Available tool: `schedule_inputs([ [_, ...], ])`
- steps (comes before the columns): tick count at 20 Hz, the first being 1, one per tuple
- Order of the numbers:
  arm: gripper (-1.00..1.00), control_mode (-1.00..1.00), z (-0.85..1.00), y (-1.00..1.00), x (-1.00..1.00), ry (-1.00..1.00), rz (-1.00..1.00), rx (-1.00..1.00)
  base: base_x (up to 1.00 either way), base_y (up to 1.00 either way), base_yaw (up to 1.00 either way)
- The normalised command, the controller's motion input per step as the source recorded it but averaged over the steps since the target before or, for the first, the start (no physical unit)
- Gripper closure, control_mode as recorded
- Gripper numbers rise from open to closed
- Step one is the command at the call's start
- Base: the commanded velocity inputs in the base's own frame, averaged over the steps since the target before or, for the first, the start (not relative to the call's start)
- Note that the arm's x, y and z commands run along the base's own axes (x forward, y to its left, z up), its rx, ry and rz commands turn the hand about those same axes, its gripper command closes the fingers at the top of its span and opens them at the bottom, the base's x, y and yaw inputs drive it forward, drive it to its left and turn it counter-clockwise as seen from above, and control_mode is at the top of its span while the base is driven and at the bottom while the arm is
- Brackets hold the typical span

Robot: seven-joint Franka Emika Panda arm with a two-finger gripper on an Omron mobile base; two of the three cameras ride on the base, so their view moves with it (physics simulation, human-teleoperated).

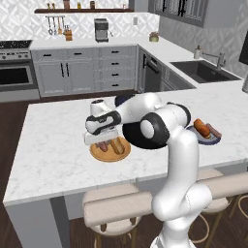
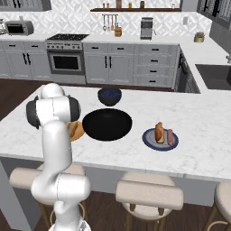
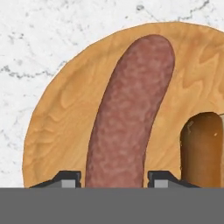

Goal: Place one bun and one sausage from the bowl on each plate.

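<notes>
My claw (image 3: pixel 113 181) hangs low over the round wooden plate (image 3: pixel 65 118), its tips parted either side of the mottled, slightly curved sausage (image 3: pixel 127 118); whether they touch it I cannot tell. A smooth orange-brown bun (image 3: pixel 203 148) lies just beside it at 3 o'clock. The empty black bowl (image 2: pixel 107 124) sits mid-worktop (image 2: pixel 198 117), with the blue-grey plate (image 2: pixel 149 137) bearing the other bun and sausage.

Bright, even rendered light, soft faint shadows, no glare, slightly pixelated.

Home kitchen: stove (image 2: pixel 66 55), sink (image 1: pixel 203 70), cabinets (image 1: pixel 87 70).
</notes>
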Motion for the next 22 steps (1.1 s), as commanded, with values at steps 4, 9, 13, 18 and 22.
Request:
schedule_inputs([
  [4,-1.00,-1.00,0.12,-0.02,0.00,0.00,0.00,0.00,0.00,0.00,0.00],
  [9,-1.00,-1.00,0.37,-0.08,-0.21,0.00,0.00,0.00,0.00,0.00,0.00],
  [13,-1.00,-1.00,0.59,-0.28,-0.73,0.00,0.00,0.00,0.00,0.00,0.00],
  [18,-1.00,-1.00,0.55,-0.72,-0.73,-0.03,0.00,0.00,0.00,0.00,0.00],
  [22,-1.00,-1.00,0.58,-0.94,-0.76,-0.03,0.00,0.00,0.00,0.00,0.00],
])
